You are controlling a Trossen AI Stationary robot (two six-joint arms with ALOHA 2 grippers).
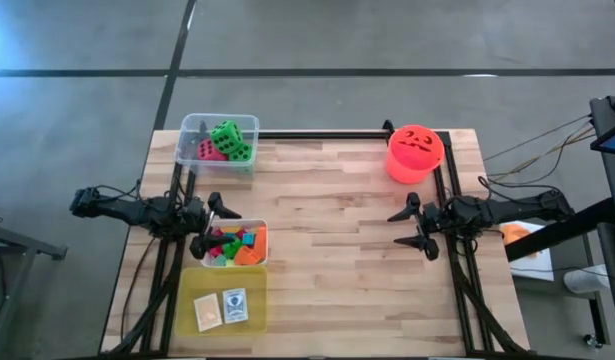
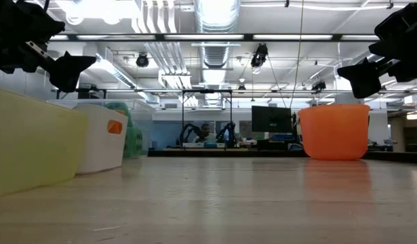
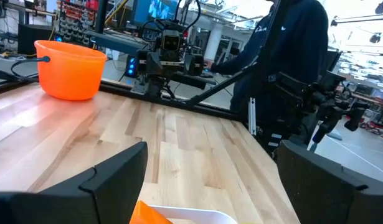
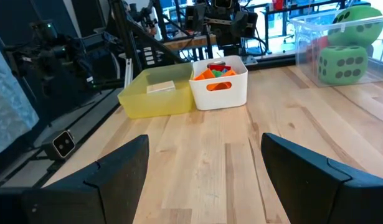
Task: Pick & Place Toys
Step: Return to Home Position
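From above, the left end effector (image 1: pixel 212 225) is seen spread open and empty at the edge of the one white bin (image 1: pixel 265 240). The bright blocks (image 1: pixel 242 245) are heaped in it, too jumbled to be counted. The right end effector (image 1: pixel 411 227) is likewise open and empty over the bare table (image 1: pixel 337 270). Both are judged parked clear, since no toy is seen loose. Two cards (image 1: pixel 208 312) are laid flat in the yellow tray (image 1: pixel 255 285).

At table height, both end effectors are shown raised, and one orange bucket (image 2: pixel 333 132) is stood well apart from the bins.

In the left wrist view, nothing is gripped.

In the right wrist view, two green dice (image 4: pixel 344 62) are counted, stacked in the clear tub (image 4: pixel 306 31) with something pink beside them.
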